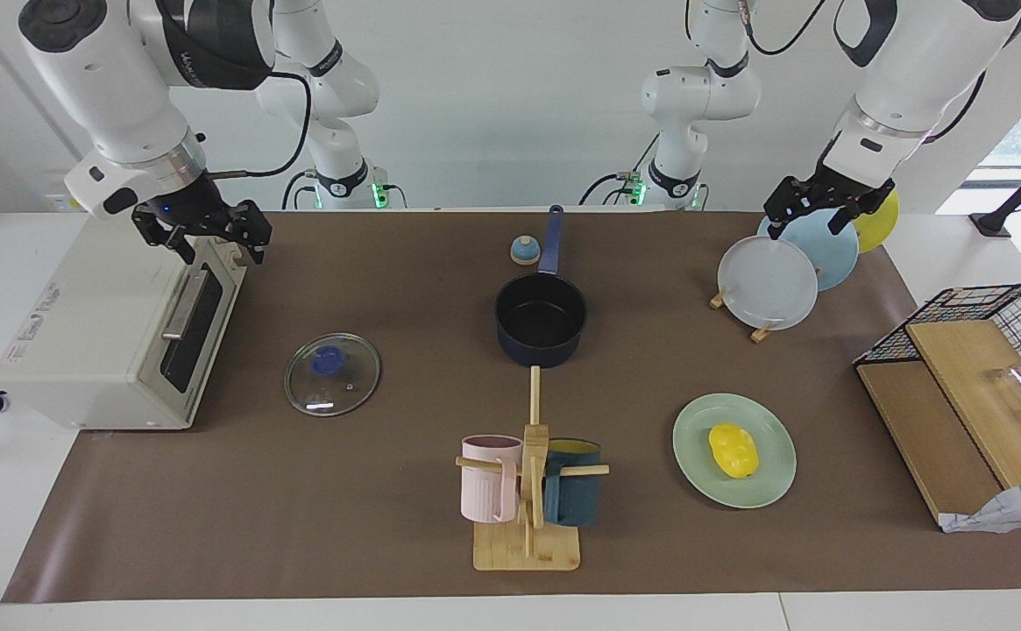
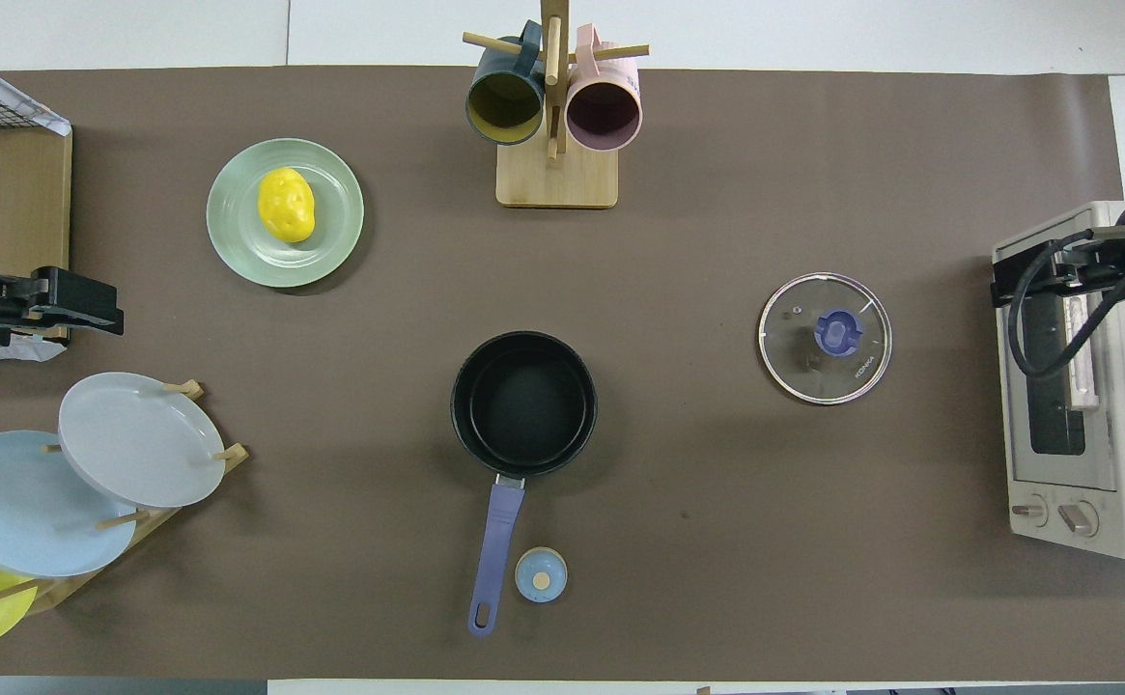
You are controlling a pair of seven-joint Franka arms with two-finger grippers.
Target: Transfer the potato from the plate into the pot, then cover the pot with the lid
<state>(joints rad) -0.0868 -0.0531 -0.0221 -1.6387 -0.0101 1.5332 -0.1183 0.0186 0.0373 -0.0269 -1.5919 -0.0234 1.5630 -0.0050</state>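
On the plate (image 1: 771, 480), farther from the robots than the pot (image 1: 541, 320), sits the potato (image 1: 733, 450); lid (image 1: 332, 374) flat beside pot. Left gripper (image 1: 817, 215) near upright plates (image 1: 769, 282), right gripper (image 1: 212, 241) over toaster oven (image 1: 107, 329), both spread, holding nothing.

Toaster oven (image 1: 116, 329) at the right arm's end, mug rack (image 1: 528, 491) with pink mug (image 1: 488, 478) and navy mug (image 1: 573, 492), upright plates in a rack (image 1: 769, 282), wire basket (image 1: 992, 324) at the left arm's end

Potato (image 1: 733, 450), glossy yellow, lies on mint-green plate (image 1: 773, 473). Pot (image 1: 541, 318), navy, black inside, stands empty and uncovered mid-table, handle toward the robots. Glass lid (image 1: 332, 374) lies flat, knob up, toward right arm's end.
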